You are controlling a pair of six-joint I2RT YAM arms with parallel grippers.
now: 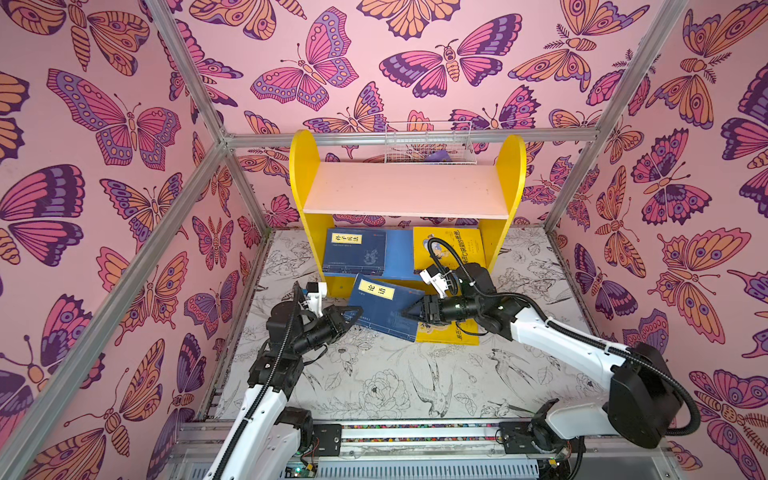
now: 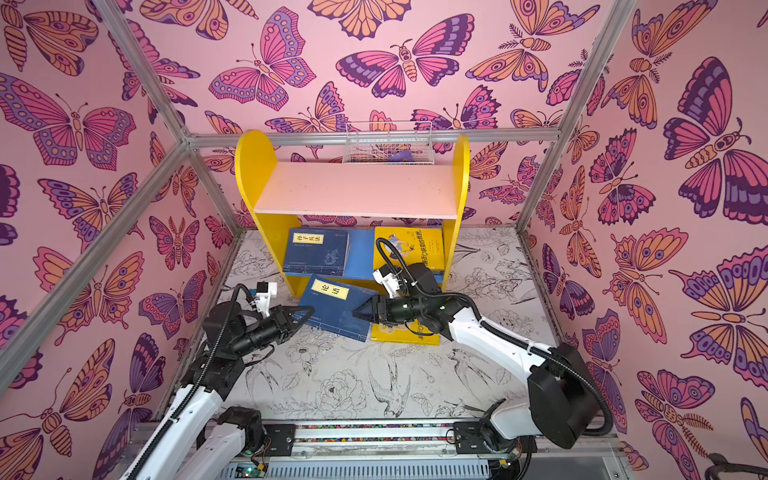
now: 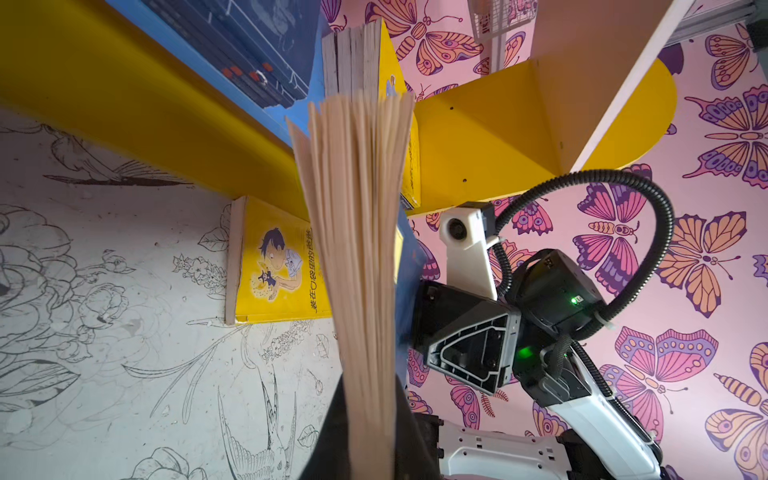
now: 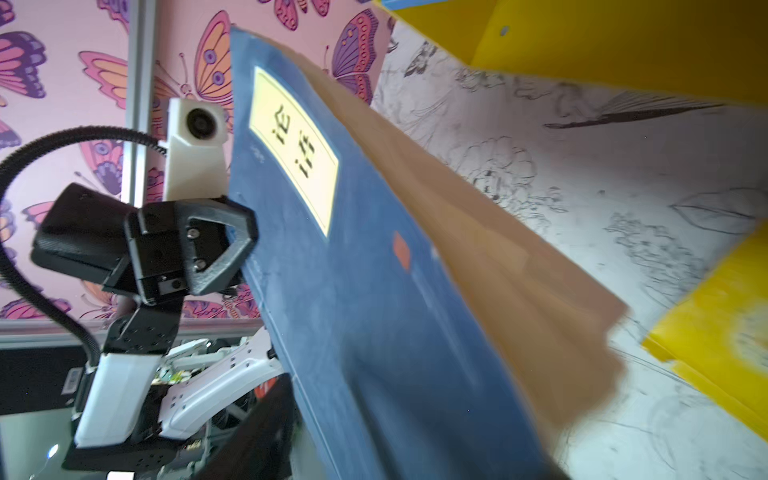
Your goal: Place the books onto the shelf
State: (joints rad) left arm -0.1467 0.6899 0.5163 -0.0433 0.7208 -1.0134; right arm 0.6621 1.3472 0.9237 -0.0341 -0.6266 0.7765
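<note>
Left wrist view: navy book (image 3: 357, 249) shows its page edge, fanned at far end, near end pinched betw. two black fingers (image 3: 328, 432), so L pincer is narrow, clamped on the book.
L pincer (image 1: 353, 313): at book's left edge in both top views, low over desk (image 1: 374, 382), pointing toward R arm.
R pincer (image 1: 409, 312): tip at book's opposite edge, facing L. Right wrist view has cover + page block running past one finger (image 4: 257, 432), all blurred. Can't tell if it grips or is loose.
Why held so: book sits tilted betw. the 2 pincers, label end toward shelf (image 1: 305, 178). Looks like a hand-over or regrip, prob. so one arm gets a hold fit for sliding it in.
Book vs shelf: just in front of lower board (image 1: 399, 253), far end reaching shelf's front in top views; not on it yet.
Yellow book (image 1: 446, 334): flat on desk, partly under navy book + R pincer. Can't tell if navy book's low edge touches it.
Already shelved: navy stack (image 1: 355, 251) on left of lower board, yellow stack (image 1: 467, 249) on right, blue gap betw. them.
Upper board (image 1: 407, 189): no books.
Likely spot (my guess): top of navy stack, or the gap.
</note>
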